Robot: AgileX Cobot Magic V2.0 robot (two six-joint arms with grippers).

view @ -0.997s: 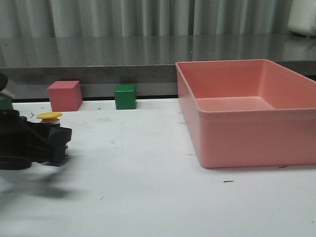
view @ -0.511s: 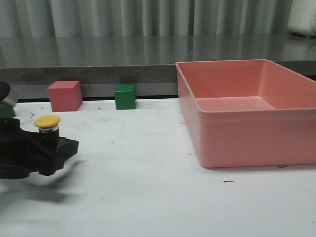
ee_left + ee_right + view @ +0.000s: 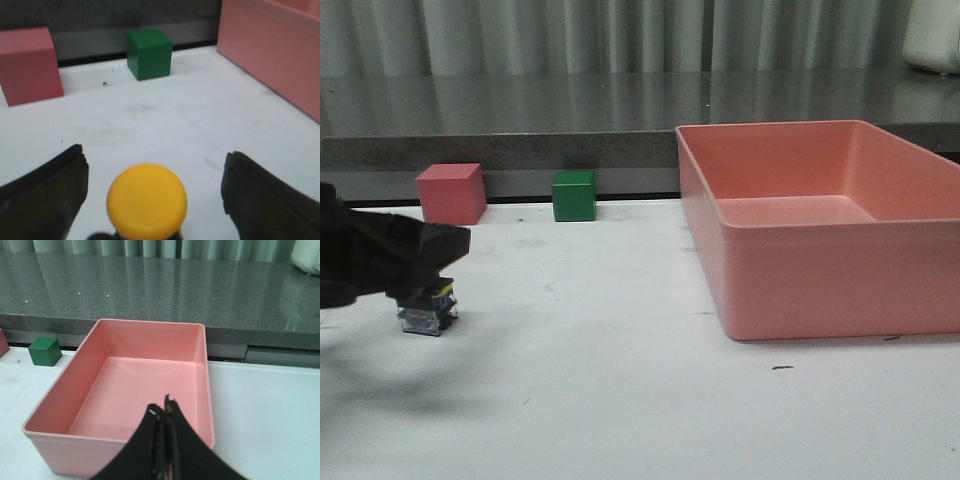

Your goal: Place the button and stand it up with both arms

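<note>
Front view: left hand (image 3: 415, 262) blurred, cut by the frame edge, covering the button's (image 3: 427, 310) cap; only the base shows. Left wrist view: button body cut off below. Tray (image 3: 820, 235) clipped at the right. Right hand (image 3: 164, 412) absent from front view.

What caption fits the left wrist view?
Open left gripper straddles the upright yellow-capped button; pink cube and green cube beyond.

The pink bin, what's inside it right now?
Nothing shows inside the bin: the right wrist view has a bare floor. The shut right hand covers a strip near the front wall, so that bit cannot be checked.
</note>
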